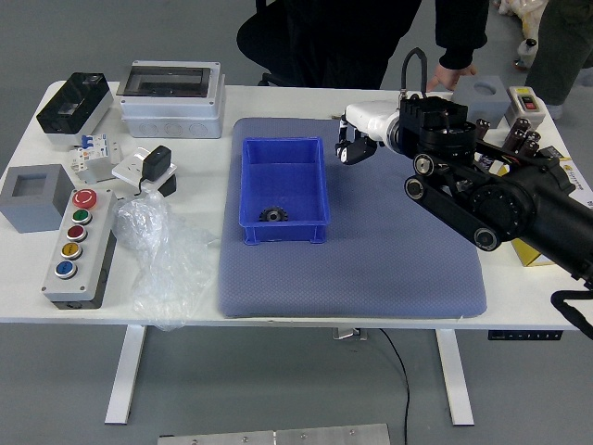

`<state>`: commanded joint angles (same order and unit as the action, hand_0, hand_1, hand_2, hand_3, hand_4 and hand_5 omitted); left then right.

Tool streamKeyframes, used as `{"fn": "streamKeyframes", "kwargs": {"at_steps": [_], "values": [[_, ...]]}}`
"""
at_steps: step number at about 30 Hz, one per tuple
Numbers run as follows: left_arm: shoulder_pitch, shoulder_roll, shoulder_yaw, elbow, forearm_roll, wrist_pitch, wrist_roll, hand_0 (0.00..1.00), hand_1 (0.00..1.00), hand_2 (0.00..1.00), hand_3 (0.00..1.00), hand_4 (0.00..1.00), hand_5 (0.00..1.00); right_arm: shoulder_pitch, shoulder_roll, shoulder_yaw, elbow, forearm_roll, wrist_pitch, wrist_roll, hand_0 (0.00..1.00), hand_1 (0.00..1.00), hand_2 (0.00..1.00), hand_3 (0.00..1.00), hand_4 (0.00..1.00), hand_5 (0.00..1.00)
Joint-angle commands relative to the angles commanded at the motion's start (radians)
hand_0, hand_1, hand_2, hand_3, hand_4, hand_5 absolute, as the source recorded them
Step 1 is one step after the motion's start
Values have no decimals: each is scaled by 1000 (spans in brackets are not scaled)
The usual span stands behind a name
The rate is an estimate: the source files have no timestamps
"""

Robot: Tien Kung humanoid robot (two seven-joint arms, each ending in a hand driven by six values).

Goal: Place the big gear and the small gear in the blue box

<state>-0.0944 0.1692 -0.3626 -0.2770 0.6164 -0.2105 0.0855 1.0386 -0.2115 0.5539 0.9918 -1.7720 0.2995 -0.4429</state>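
Blue box (283, 179): one dark gear (273, 214) inside, presumably placed; second gear unidentified, apparently left to place. Right hand (378, 124): above mat (371, 269), grip cannot be told. Person's hand (451, 76): at far edge

I see a button panel (83, 260) on the left of the counter (199, 171), beside crumpled clear plastic (165, 255). Farther back, I spot a white case (171, 109).
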Motion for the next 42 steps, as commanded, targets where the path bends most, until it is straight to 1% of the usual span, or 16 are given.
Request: {"fn": "streamKeyframes", "kwargs": {"at_steps": [19,37,42], "values": [[-8,-3,28,1,-8,0,0,864,835,833,784,603,371,30,98,-9,-90,41,-6,9,398,373,474,626,467,212],[-16,-7,42,1,-17,0,1,864,835,833,783,603,372,58,180,-43,-190,104,-24,28,405,372,475,626,468,211],[-19,-8,47,1,-19,-1,1,864,836,834,782,603,371,61,193,-50,-207,116,-25,30,408,377,476,629,470,208]]}}
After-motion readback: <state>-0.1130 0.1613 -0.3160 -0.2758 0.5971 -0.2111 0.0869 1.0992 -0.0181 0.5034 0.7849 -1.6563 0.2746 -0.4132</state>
